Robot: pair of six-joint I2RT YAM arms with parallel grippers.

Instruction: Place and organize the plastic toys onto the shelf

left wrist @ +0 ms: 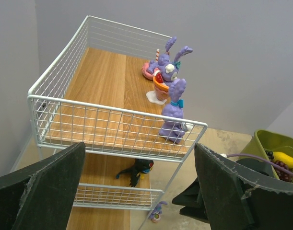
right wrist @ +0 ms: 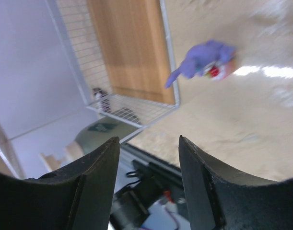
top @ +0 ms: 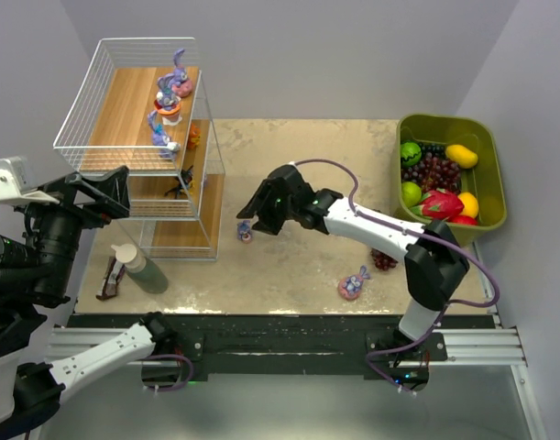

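Two fingers point(right wrist: 88, 191) of our right gripper point(right wrist: 148, 143) spread apart, holding nothing, one purple toy point(right wrist: 204, 60) on the table point(top: 298, 266) just beyond, our left gripper point(left wrist: 139, 146) wide open, empty, before the shelf point(left wrist: 103, 81), we count three toys point(left wrist: 174, 112) on top, one black toy point(left wrist: 136, 170) lower, one pink-based toy point(top: 353, 284) on the table too

No text, label, brand, number or sign is legible in any view. The shelf point(top: 124, 110), the plastic toys point(top: 167, 92) on its top tier, and the green bottle point(top: 144, 270) just in front of the shelf show no readable marking.
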